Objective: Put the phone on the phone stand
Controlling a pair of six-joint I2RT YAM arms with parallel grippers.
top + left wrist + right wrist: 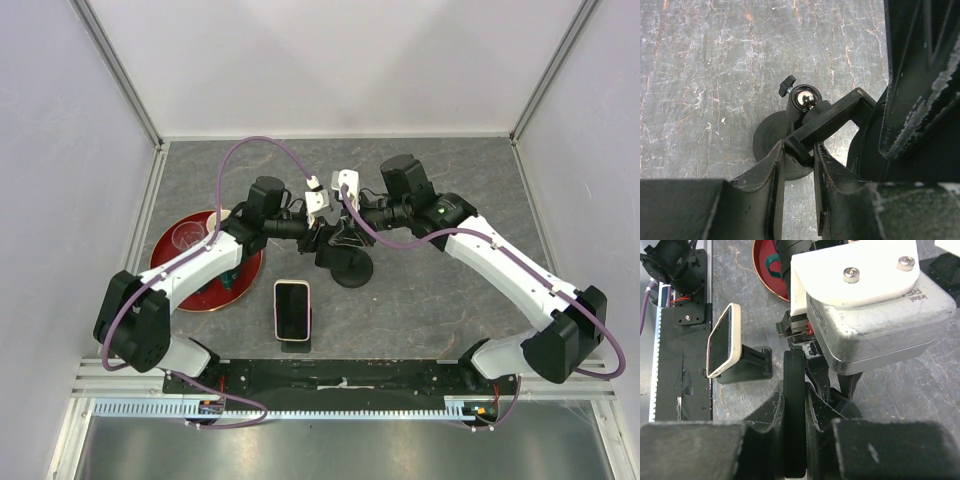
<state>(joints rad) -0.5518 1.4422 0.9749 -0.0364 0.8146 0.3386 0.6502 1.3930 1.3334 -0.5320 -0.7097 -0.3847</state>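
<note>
Phone (pixel 292 309) sits at the near edge of the table (pixel 430 300), tilted on a small black prop (pixel 747 362), long axis running near-to-far — nearward of the left pincer (pixel 799 165) and right pincer (pixel 794 415), and by my judgement marginally closer to the left arm. Farther in, both are clenched on the phone stand (pixel 350 268): the left on its bracket end, the right on a flat black plate. From above the wrists mask the stand's cradle — its facing cannot be made out.
</note>
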